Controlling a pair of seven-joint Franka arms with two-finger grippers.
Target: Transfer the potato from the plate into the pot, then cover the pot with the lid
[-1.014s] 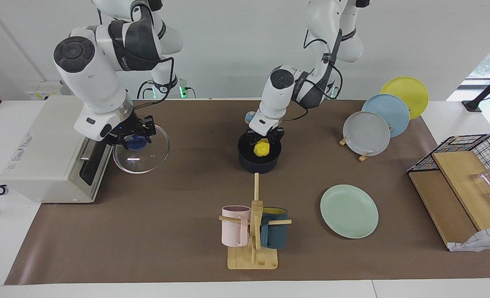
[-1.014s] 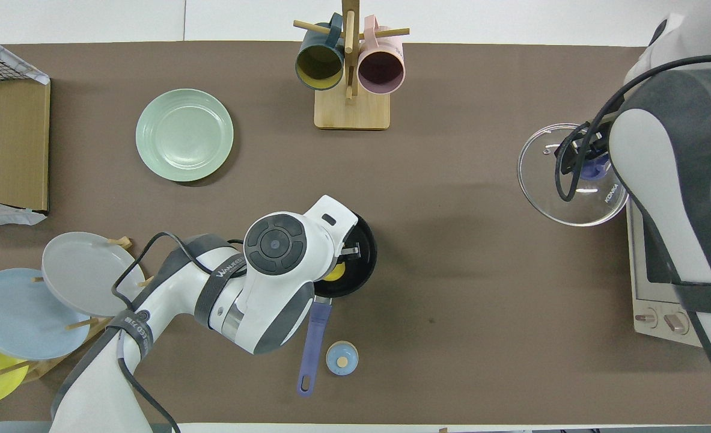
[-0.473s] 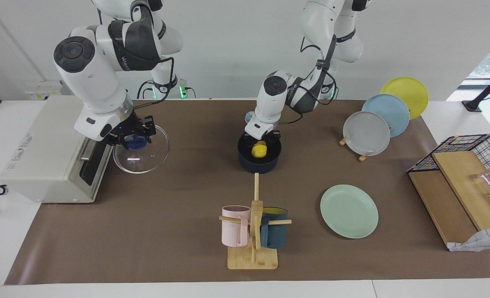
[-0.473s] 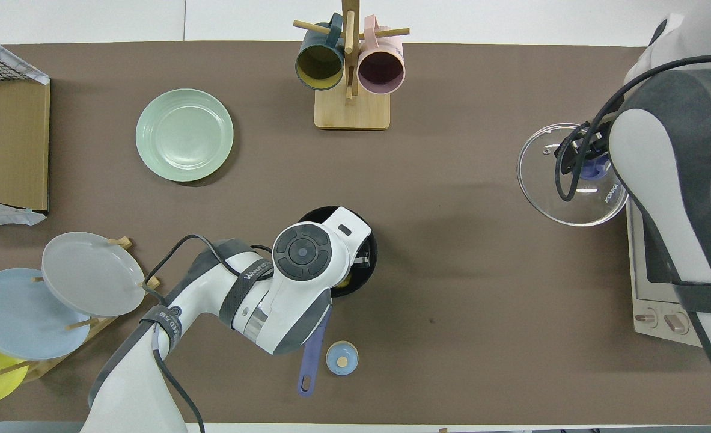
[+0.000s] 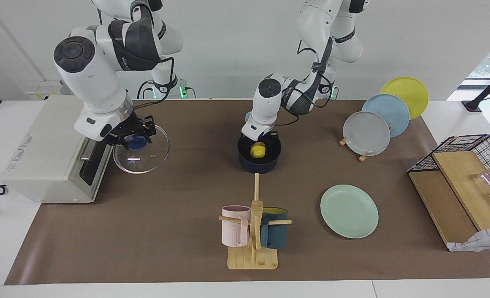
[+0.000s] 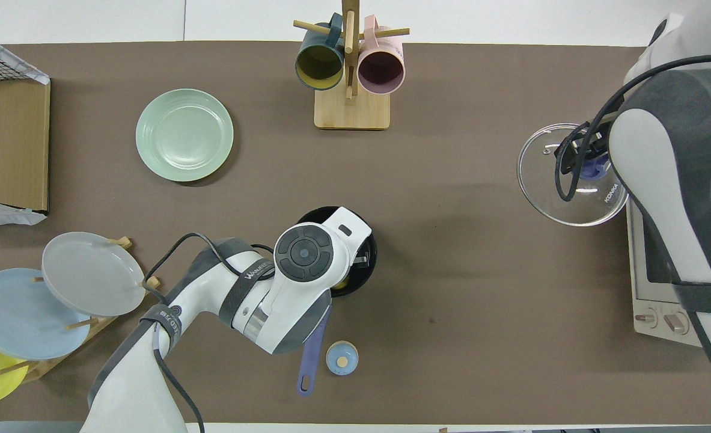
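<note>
**Item 1. Right gripper**: clamped wide on the blue knob of the lid. The glass disc is hanging directly beneath it, beside the white appliance. This arm is waiting. Advice: it should be holding off its carry until the pot mouth is free.

**Item 2. Left gripper**: hanging low over the rim of the pot. Whether it is gripping or has let go cannot be told.
- The potato is sitting just below this gripper, inside the pot.
- Judgement: the step in hand is the release and withdrawal.
- Done well, the gripper is opening fully and rising straight up, not sideways. A sideways exit risks it catching the wall or dragging the pot.
- The pot handle is pointing toward the robots, under this arm's wrist. The small bell is sitting just beside that handle. The retreat should be clearing both.

**Item 3. Plate**: lying bare, well apart from the left gripper, toward the left arm's end of the table. Nothing more is needed from it.

**Item 4. Next call:** the lid should be travelling level and lowering centred on the rim.
</note>
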